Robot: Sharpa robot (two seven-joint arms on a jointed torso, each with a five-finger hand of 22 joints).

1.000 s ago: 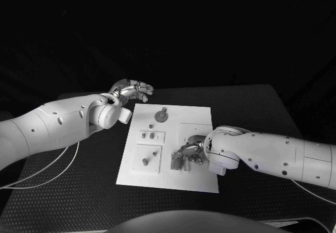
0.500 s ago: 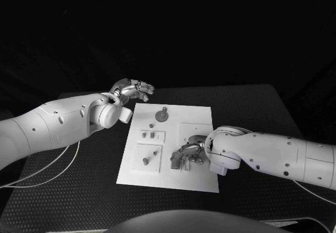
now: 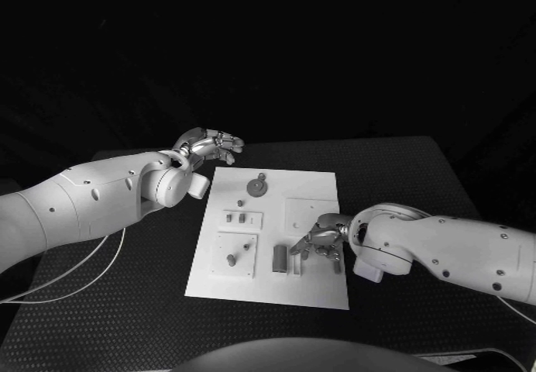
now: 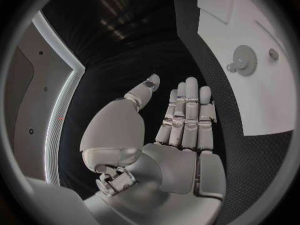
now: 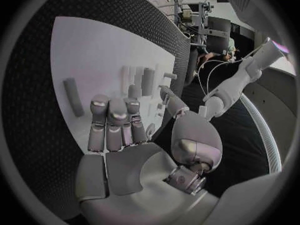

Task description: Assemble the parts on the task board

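Several small grey parts (image 3: 280, 259) lying and standing on the white task board (image 3: 318, 190) mid-table, right hand (image 3: 321, 237) over the board's near right area, fingers apart and empty (one long part just beside it), left hand (image 3: 210, 144) past the board's far left corner, fingers spread, holding nothing

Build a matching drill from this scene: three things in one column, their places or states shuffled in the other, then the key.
Things:
1. silver left hand
2. silver right hand
3. round grey gear part

Places:
A. over the near right part of the white task board, fingers spread
B. lying on the board's far end
C. off the board, beyond its far left corner, holding nothing

Pairs: 1-C, 2-A, 3-B
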